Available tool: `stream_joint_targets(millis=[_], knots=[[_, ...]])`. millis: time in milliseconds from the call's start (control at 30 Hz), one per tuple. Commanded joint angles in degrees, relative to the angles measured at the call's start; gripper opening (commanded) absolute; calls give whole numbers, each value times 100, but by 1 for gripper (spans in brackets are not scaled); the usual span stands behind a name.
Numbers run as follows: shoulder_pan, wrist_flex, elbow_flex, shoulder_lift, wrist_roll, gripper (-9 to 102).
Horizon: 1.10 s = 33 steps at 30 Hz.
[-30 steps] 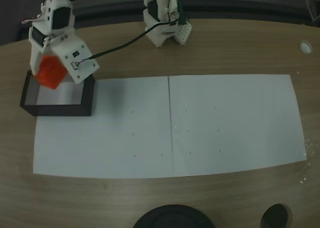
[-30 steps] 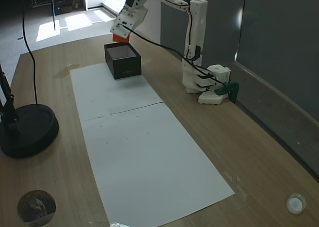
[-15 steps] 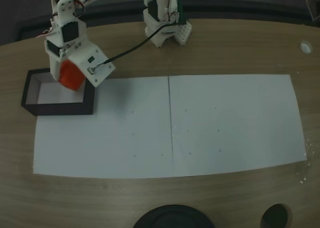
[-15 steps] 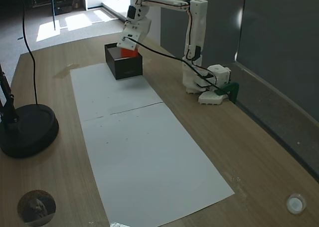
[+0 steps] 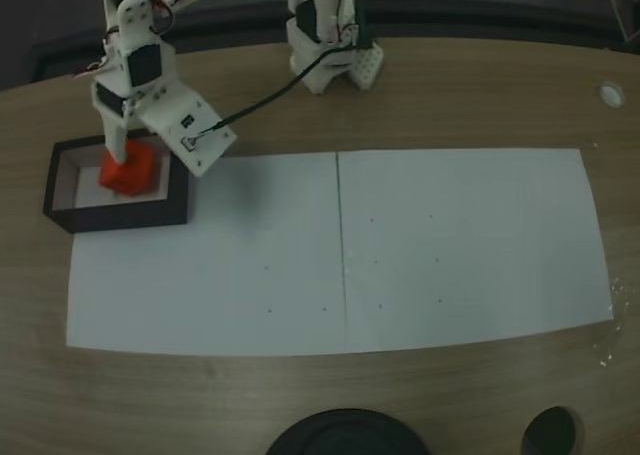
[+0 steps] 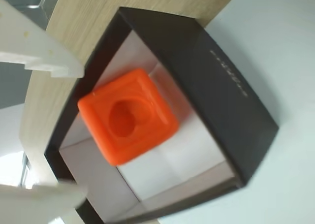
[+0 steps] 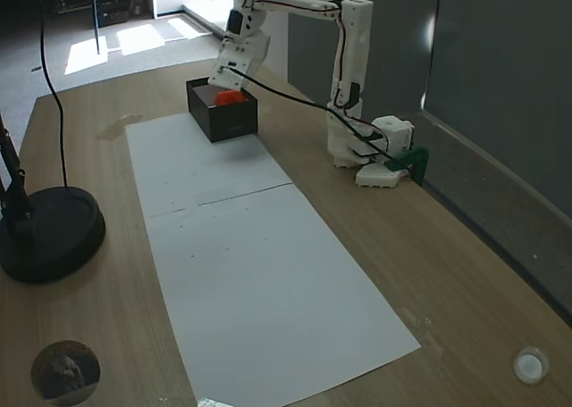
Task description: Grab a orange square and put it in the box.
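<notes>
Above the box [image 5: 178, 190] hangs the tool [image 5: 150, 160] with its two white fingers [image 6: 42, 56] spread apart and touching nothing, one at the top left and one at the bottom left of the wrist view. Inside the box, on its white floor, lies the cube [image 6: 128, 123] with a round dent on its upper face, free of the tool and close to one inner wall. Both fixed views show the box on the counter [image 7: 429, 246] at the end of a long white paper sheet [image 5: 400, 255].
</notes>
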Motion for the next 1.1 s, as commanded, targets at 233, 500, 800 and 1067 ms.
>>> stream_joint_targets(millis=[233,500,800,1067], knots=[[-3507,308,0,914,1784,0],[-6820,492,62,1345,2338,0],[-6407,492,448,4104,2153,0],[-5071,-316,2830,7075,1459,0]])
